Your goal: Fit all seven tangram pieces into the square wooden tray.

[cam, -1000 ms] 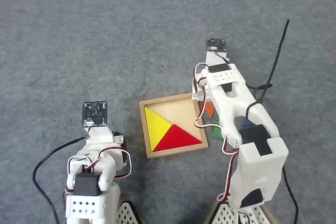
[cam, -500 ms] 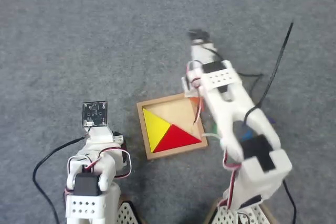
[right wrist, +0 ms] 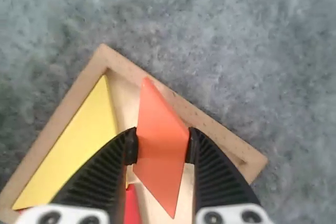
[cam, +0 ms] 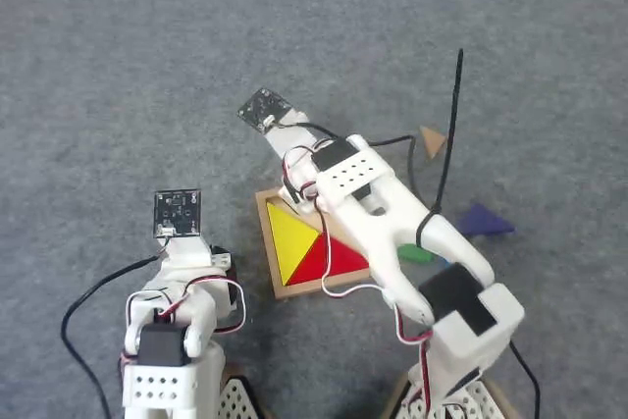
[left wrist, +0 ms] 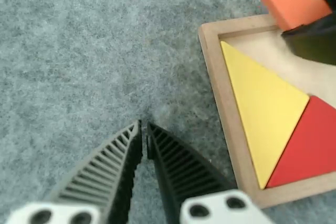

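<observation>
left wrist view has the nearest thing: the left gripper (left wrist: 144, 128) hangs over grey carpet (left wrist: 79, 35), its two ribbed fingers pressed together at the tips with nothing between them. it is near the square wooden tray (left wrist: 216, 90) but apart from its rim.

inside the tray a yellow triangle (left wrist: 262, 111) lies flat with its long edge along the rim on that gripper's side and its square corner pointing at the tray's middle. a red triangle (left wrist: 310, 142) touches it along one short edge. its long edge runs along the rim nearest the arms' bases, and its square corner also points to the middle.

farther out, over the far part of the tray, the right gripper (right wrist: 160, 142) pinches an orange parallelogram (right wrist: 160, 166) by its two long sides, the fingers spread only as wide as the piece. the piece's long axis runs along the fingers. one sharp tip points away from the wrist, next to the far tip of the yellow triangle, and one slanted edge lies roughly parallel to the far rim, just inside it. whether the piece touches the tray floor cannot be told.

high view shows, on the carpet beyond the tray's right side, a green piece (cam: 415, 254) showing beside the right arm (cam: 392, 228). a blue piece (cam: 483, 221) lies farther right, and a tan triangle (cam: 432, 140) lies farthest, well apart from the tray.
</observation>
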